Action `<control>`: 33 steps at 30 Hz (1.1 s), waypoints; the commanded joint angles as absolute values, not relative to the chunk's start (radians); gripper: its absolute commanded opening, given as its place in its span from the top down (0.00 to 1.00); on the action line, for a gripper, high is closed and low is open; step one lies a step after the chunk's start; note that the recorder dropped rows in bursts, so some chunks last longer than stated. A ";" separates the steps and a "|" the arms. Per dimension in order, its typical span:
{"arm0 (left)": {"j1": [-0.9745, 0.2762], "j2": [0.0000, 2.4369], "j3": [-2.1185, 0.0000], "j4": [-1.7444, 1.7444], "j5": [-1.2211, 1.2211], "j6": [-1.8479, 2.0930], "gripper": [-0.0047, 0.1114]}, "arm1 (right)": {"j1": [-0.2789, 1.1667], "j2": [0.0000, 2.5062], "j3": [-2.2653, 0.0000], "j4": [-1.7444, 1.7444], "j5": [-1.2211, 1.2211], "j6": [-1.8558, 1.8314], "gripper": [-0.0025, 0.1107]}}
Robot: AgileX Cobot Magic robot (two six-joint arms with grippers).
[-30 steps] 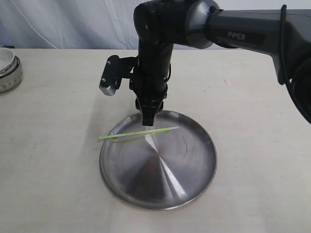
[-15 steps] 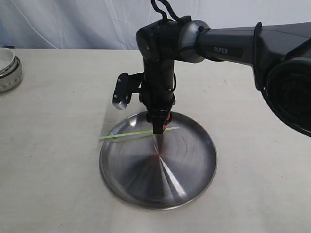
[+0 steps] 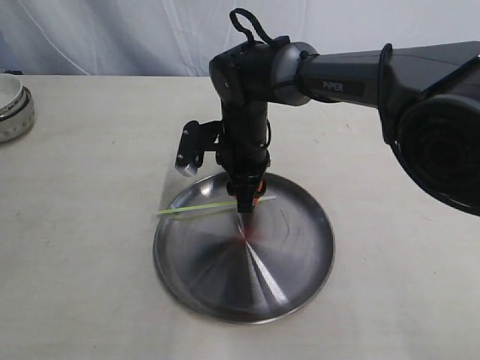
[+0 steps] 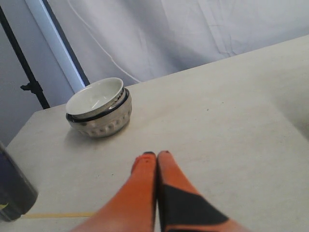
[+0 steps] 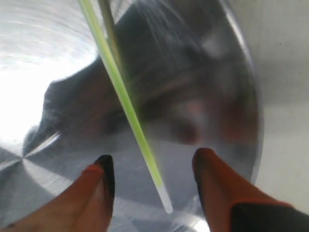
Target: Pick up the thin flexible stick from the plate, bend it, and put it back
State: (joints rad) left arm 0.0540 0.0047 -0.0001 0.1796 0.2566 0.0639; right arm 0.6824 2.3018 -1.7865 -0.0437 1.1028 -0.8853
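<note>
The thin flexible stick (image 3: 206,206), pale yellow-green, lies across the far left part of the shiny steel plate (image 3: 285,255), one end poking past the rim. My right gripper (image 3: 245,208) hangs tip-down over the stick's right end, open. In the right wrist view the stick (image 5: 123,94) runs between the two orange fingers, its whitish tip between them, over the plate (image 5: 212,87); my right gripper (image 5: 152,162) touches neither side of it. My left gripper (image 4: 156,154) is shut on nothing above bare table, away from the plate.
A white ceramic bowl (image 3: 11,105) stands at the table's far left edge; it shows as a bowl (image 4: 99,106) ahead of the left fingers. A dark object (image 4: 12,188) sits at the left wrist view's edge. White cloth hangs behind the table.
The right arm has come down and shifted slightly right, bringing its fingers to the stick's right end. The stick and plate have not moved.
</note>
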 commanded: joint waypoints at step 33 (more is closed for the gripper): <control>0.047 0.000 0.000 0.180 0.250 0.063 0.96 | 0.677 2.327 -1.780 -0.037 1.059 -0.930 0.98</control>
State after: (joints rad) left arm 0.0540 0.0047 -0.0001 0.1796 0.2566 0.0639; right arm 0.6824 2.3399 -1.7843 -0.0523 1.0924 -0.9222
